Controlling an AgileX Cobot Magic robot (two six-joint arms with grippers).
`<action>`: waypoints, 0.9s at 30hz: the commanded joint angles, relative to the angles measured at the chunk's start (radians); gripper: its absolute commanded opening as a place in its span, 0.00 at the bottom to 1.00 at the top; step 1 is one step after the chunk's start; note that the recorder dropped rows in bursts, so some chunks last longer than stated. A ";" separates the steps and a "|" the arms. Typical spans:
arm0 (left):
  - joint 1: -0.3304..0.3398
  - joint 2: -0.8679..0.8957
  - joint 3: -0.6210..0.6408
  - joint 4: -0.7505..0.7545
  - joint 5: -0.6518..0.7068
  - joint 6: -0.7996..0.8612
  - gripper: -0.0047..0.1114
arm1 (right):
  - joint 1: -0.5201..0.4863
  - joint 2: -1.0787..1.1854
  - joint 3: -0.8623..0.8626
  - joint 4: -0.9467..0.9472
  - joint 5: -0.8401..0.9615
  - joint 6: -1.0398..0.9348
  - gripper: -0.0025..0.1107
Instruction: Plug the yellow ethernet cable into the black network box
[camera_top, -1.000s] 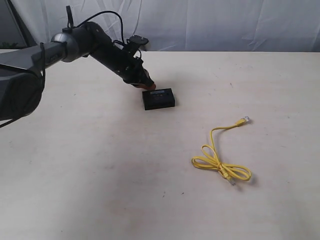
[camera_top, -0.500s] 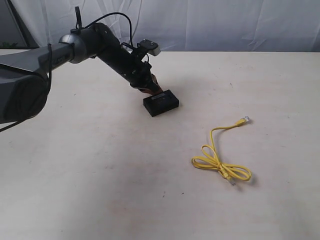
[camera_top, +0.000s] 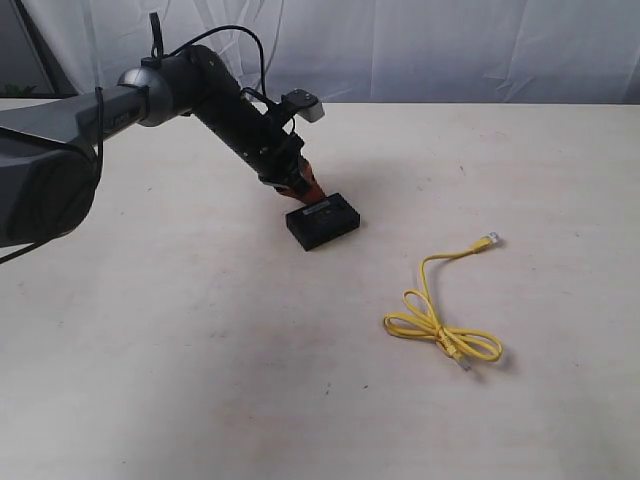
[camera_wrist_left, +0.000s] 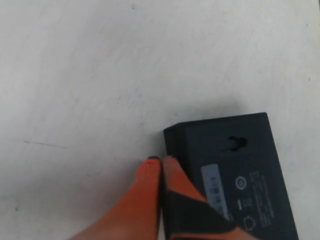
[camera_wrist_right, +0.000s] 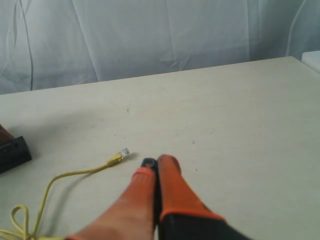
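Exterior view: left gripper (camera_top: 303, 190) down at the far-left edge of the black network box (camera_top: 323, 222), fingers together, nothing held, tips touching the box or all but. Box flat on the table (camera_top: 200, 350), lying at a slant. Well apart from it, toward the near right, the yellow ethernet cable (camera_top: 440, 322): loosely looped, one clear plug (camera_top: 491, 239) at the far end, the other just past the loop on the near side. Untouched by either arm. No sign of the second arm here.

Left wrist view: orange fingers (camera_wrist_left: 147, 182) pressed shut, empty, right at a corner of the box (camera_wrist_left: 235, 160). Pale label (camera_wrist_left: 214, 186) facing up. Port location: cannot tell.

Right wrist view: right gripper (camera_wrist_right: 156, 166) closed tight, nothing between the pads, hanging over bare table. Cable plug (camera_wrist_right: 120, 155) near the tips, the cable's run (camera_wrist_right: 65, 175) trailing off to the loop. Box corner (camera_wrist_right: 12, 152) at the frame's edge.

Risks, as a judgement: plugging not yet begun. Nudging a light box with closed tips is likely to slide or spin it, turning the port away from the cable. No grip on the box, so liable to skid under insertion force. Must open before any pick. Small, slick plug, easy to pinch crooked or flick away. Looped cable apt to drag or snag, pulling the plug off line.
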 joint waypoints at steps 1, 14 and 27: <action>-0.004 0.009 0.002 0.019 0.020 0.006 0.04 | -0.005 -0.006 0.002 -0.002 -0.009 -0.003 0.01; -0.036 -0.009 0.002 0.062 0.020 -0.059 0.04 | -0.005 -0.006 0.002 0.000 -0.009 -0.003 0.01; -0.064 -0.040 0.018 0.123 0.020 -0.158 0.04 | -0.005 -0.006 0.002 0.000 -0.009 -0.003 0.01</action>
